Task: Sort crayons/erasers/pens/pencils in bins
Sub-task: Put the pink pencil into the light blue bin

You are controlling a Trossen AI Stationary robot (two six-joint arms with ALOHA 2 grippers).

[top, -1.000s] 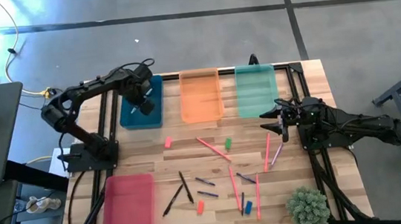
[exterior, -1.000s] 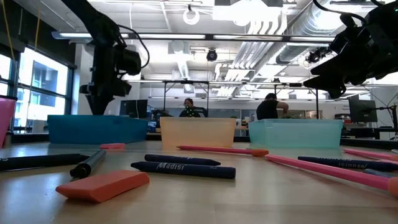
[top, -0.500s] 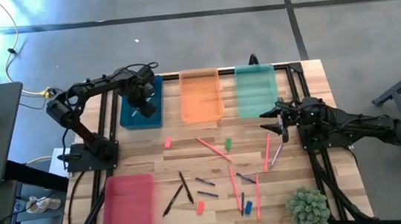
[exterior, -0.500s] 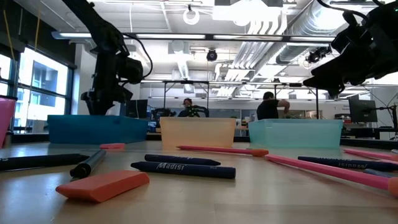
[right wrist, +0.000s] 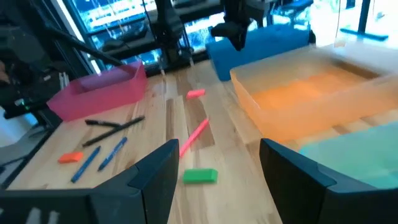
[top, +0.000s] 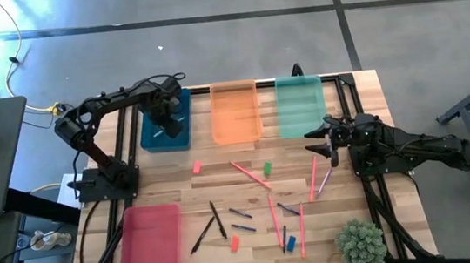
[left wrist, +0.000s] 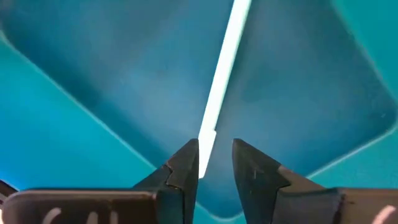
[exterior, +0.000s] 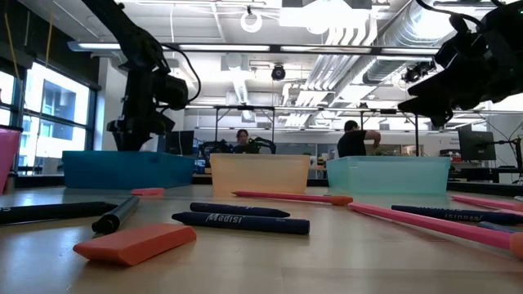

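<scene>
1. The left gripper point(top: 166, 118) hangs over the dark teal-blue bin point(top: 181, 138). In the left wrist view its fingers point(left wrist: 186, 168) stand slightly apart, clamped on nothing.
2. A silver-grey pen point(left wrist: 222, 74) lies on the bin floor. Its near end sits in the gap between the finger tips, against 1 of them; its long axis runs straight ahead from the fingers.
3. Judgement: the pen is delivered, and the left arm needs only to lift clear.
4. The right gripper point(top: 318, 139) waits above the surface near the mint green bin point(top: 301, 103), fingers point(right wrist: 149, 180) wide apart and empty.
5. Beyond the right fingers lie a green eraser point(right wrist: 199, 176) and a pink-red stick point(right wrist: 194, 137), the stick's long axis leading away from the fingers.
6. Judgement: the right arm is nearer these; the left is nearer the pink eraser point(top: 196, 166).
</scene>
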